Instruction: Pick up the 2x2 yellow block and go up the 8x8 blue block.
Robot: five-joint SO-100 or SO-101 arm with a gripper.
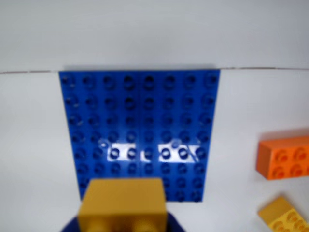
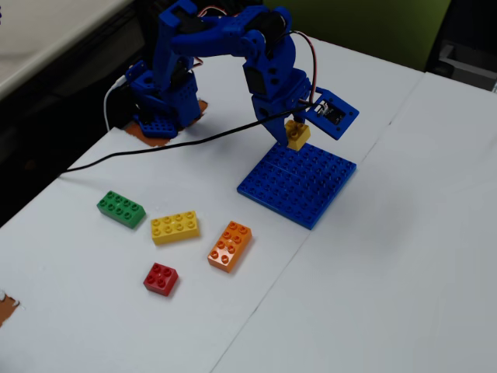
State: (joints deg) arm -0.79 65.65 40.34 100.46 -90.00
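Above the 8x8 blue block (image 2: pixel 298 183) in the fixed view, the gripper (image 2: pixel 296 130) is holding the 2x2 yellow block (image 2: pixel 297 134) clamped between its jaws, hanging over the plate's twelve o'clock edge, apparently clear of the studs.

In the wrist view, the yellow block is sitting at six o'clock.

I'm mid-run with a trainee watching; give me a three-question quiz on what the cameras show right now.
1. True or false: the gripper is holding the small yellow brick above the blue baseplate.
2. How many loose bricks lie on the white table in the fixed view?
3. Which loose brick lies nearest the baseplate in the fixed view? A) green brick B) red brick C) orange brick

Key: 1 true. 2 four: green, long yellow brick, orange, red. 3 C.
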